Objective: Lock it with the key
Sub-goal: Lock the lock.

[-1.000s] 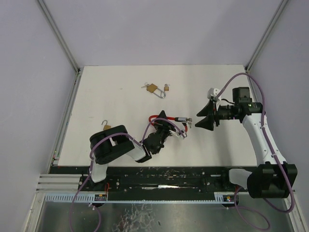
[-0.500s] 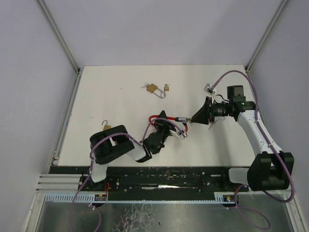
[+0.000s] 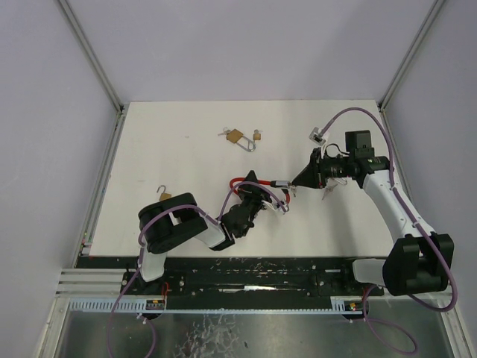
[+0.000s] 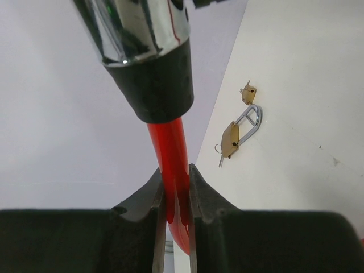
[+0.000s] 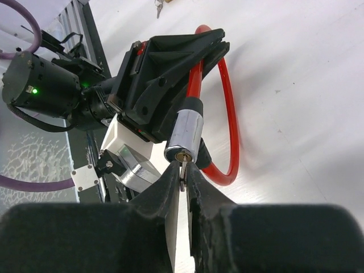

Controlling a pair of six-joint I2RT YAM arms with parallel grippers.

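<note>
1. Overhead, the white tabletop [image 3: 171,160] was flat and plain, with a few tiny dark specks on it.
2. Pale purple-grey walls [image 3: 246,52] stood behind and at both sides, and thin metal rails [image 3: 89,52] ran down the corners.
3. A black strip [image 3: 246,265] ran along the near edge, where both arms were bolted on.
4. The red cable lock [image 5: 232,119] was near the middle of the tabletop, lifted up off it.
5. The left tool [image 4: 176,190] was pressed tight on the red cable and was pinching it.
6. The right tool [image 3: 297,183] was squeezed onto the key [image 5: 182,170].
7. The key's tip sat right at the keyhole in the lock's shiny silver end [image 5: 186,136].
8. Two brass padlocks [image 3: 237,137] lay close together far back on the tabletop, well apart from the arms.
9. One more small padlock [image 3: 165,194] lay just beside the left arm, with its hook open.
</note>
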